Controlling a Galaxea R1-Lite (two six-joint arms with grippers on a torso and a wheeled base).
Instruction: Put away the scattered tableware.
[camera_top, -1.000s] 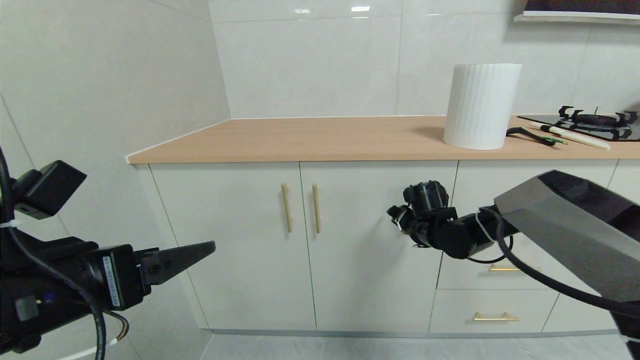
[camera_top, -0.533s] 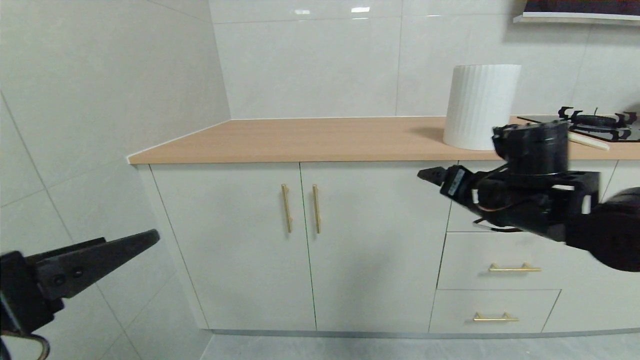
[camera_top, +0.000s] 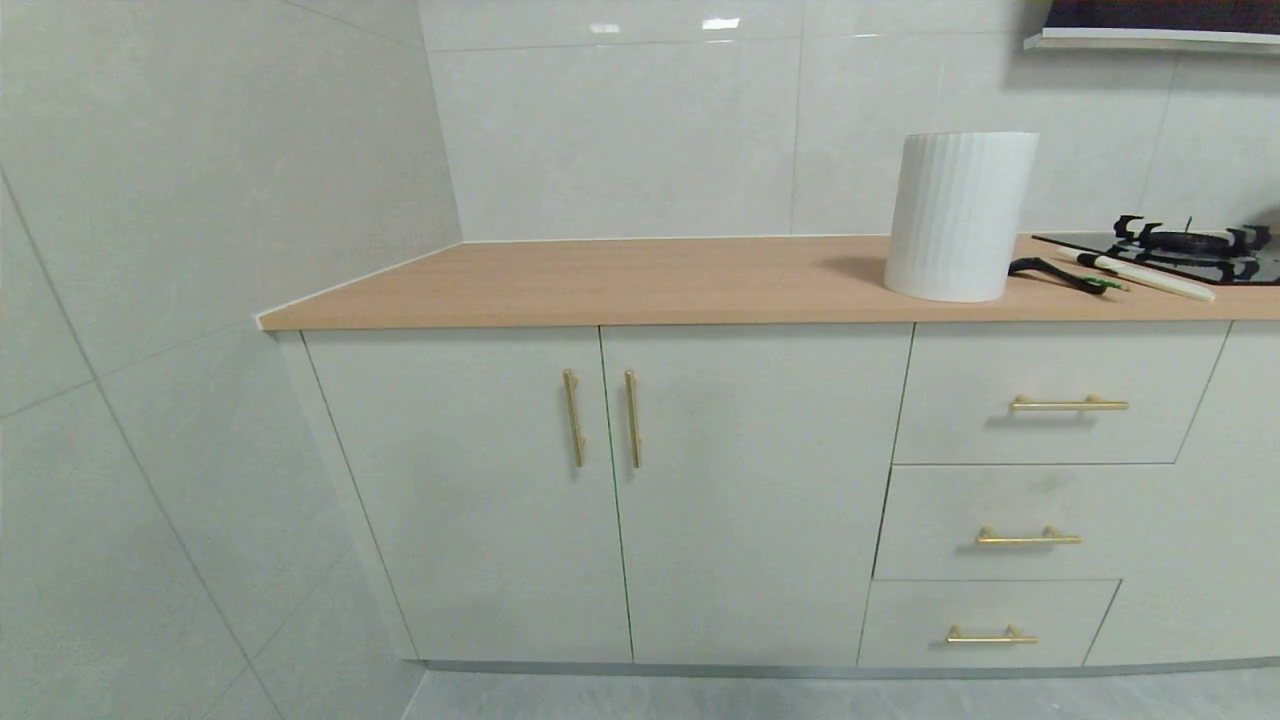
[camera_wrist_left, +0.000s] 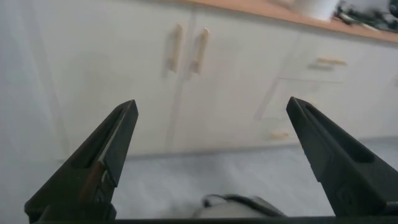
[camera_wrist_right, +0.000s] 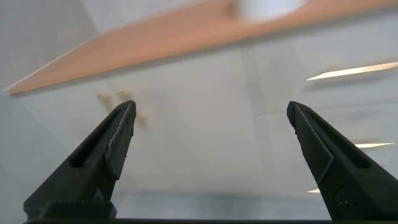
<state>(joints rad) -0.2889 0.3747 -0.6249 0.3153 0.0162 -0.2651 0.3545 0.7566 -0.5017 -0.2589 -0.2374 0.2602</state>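
Note:
A tall white ribbed container (camera_top: 960, 215) stands on the wooden counter (camera_top: 620, 280). Just beside it, toward the stove, lie a black-handled utensil (camera_top: 1058, 272) and a white-handled utensil (camera_top: 1150, 276). My left gripper (camera_wrist_left: 211, 104) is open and holds nothing; it hangs low in front of the double cabinet doors (camera_wrist_left: 186, 50), above the floor. My right gripper (camera_wrist_right: 210, 107) is also open with nothing in it; it faces the cabinet front below the counter edge (camera_wrist_right: 186, 37), far from the utensils.
A black gas stove (camera_top: 1190, 243) sits at the counter's right end. Below are two doors with gold handles (camera_top: 600, 415) and three drawers (camera_top: 1050, 400). A tiled wall closes the left side. Grey floor (camera_top: 800, 695) runs along the cabinets.
Both arms have left the head view: the left gripper moved out at the lower left, and the right arm swung up to the right and then out.

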